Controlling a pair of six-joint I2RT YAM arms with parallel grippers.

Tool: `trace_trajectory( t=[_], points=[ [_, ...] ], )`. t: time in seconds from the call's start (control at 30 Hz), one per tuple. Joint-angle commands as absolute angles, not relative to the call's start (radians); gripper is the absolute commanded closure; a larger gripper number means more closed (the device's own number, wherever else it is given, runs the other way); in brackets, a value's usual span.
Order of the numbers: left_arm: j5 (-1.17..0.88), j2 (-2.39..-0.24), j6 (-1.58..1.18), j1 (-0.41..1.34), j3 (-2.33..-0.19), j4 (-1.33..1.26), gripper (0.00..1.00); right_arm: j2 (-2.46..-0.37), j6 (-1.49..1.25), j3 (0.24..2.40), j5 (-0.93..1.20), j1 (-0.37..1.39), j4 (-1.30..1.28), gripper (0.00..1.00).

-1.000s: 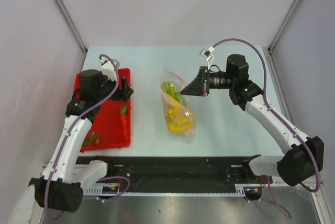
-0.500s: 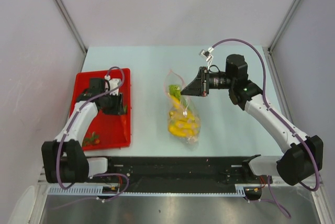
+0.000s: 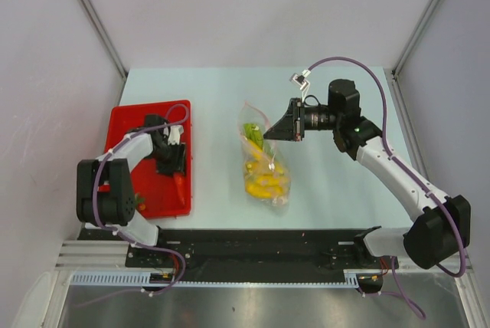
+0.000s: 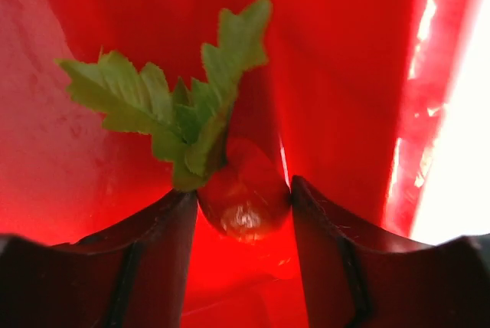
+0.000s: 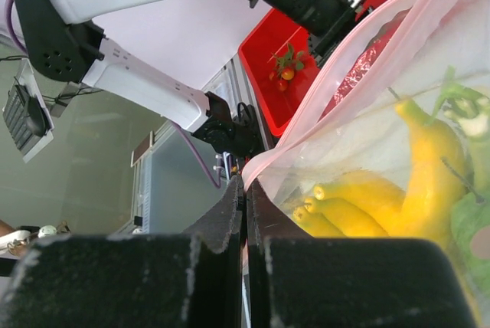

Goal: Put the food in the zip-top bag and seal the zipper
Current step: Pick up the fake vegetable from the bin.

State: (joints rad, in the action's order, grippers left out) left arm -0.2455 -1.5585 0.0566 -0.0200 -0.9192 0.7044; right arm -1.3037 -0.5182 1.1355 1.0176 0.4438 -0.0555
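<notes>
Left end effector (image 4: 243, 190), half closed against both sides of the orange carrot (image 4: 249, 178) in the red tray (image 3: 145, 106), should be lifted gently toward the zip-top bag (image 3: 268, 182), held mid-surface by the fully closed right end effector (image 5: 245, 190).

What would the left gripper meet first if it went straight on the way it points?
The carrot: its orange end already fills the gap between the left gripper fingers. Pushing on would likely press it against the floor of the red tray, though depth is hard to judge here.
</notes>
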Motion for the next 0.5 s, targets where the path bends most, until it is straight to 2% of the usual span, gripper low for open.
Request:
trace_trajectory(
  t=[0.0, 0.03, 0.07, 0.17, 0.27, 0.37, 0.47],
  points=[
    [-0.228, -1.569, 0.023, -0.040, -0.982, 0.710, 0.48, -1.307, -0.494, 1.189, 1.025, 0.449, -0.044, 1.00],
    [-0.233, -1.559, 0.025, -0.046, -0.994, 0.716, 0.52, -1.308, -0.494, 1.189, 1.025, 0.449, -0.044, 1.00],
    [-0.238, -1.519, 0.026, -0.055, -1.011, 0.729, 0.64, -1.308, -0.494, 1.189, 1.025, 0.449, -0.044, 1.00],
    [-0.219, -1.425, 0.031, -0.064, -1.106, 0.739, 0.86, -1.305, -0.492, 1.186, 1.025, 0.453, -0.045, 1.00],
    [-0.274, -1.254, 0.008, -0.055, -1.147, 0.675, 0.87, -1.301, -0.491, 1.177, 1.022, 0.463, -0.032, 1.00],
    [-0.351, -1.100, -0.083, -0.009, -1.184, 0.502, 0.87, -1.301, -0.497, 1.166, 1.014, 0.474, -0.020, 1.00],
    [-0.374, -0.985, -0.228, 0.113, -1.167, 0.290, 0.85, -1.299, -0.500, 1.161, 1.008, 0.480, -0.014, 1.00]
  ],
)
